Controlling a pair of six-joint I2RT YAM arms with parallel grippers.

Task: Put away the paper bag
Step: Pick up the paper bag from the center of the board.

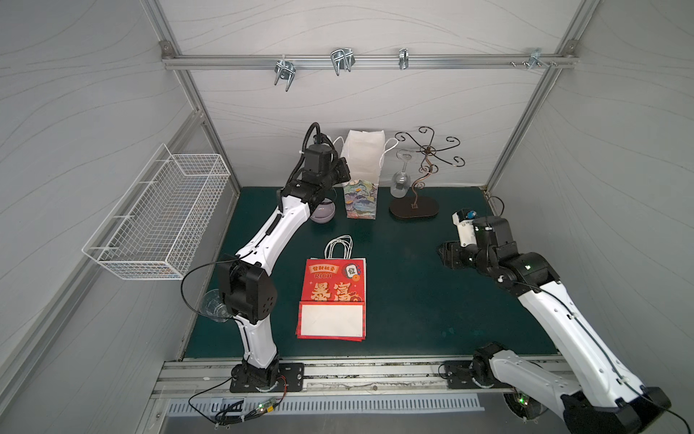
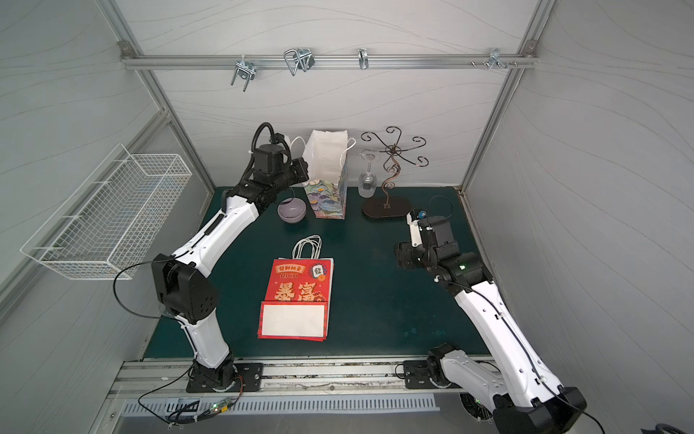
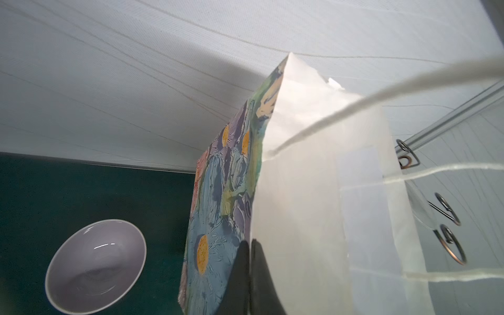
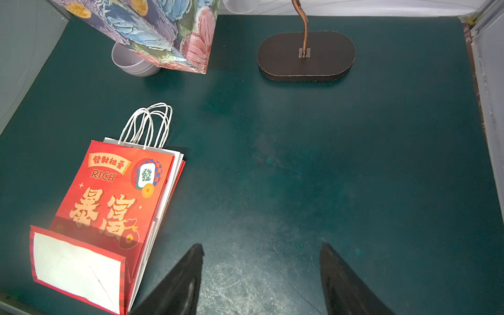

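Several bags on the table (image 1: 432,300): floral paper bag (image 1: 361,199) upright at far centre, stack of (image 1: 332,297) flat bags nearer. My left gripper (image 3: 249,268) is pinched shut on the floral bag's side edge; right gripper (image 4: 261,278) hangs open, empty. I'd lift slowly, clearing the bowl (image 1: 322,213).
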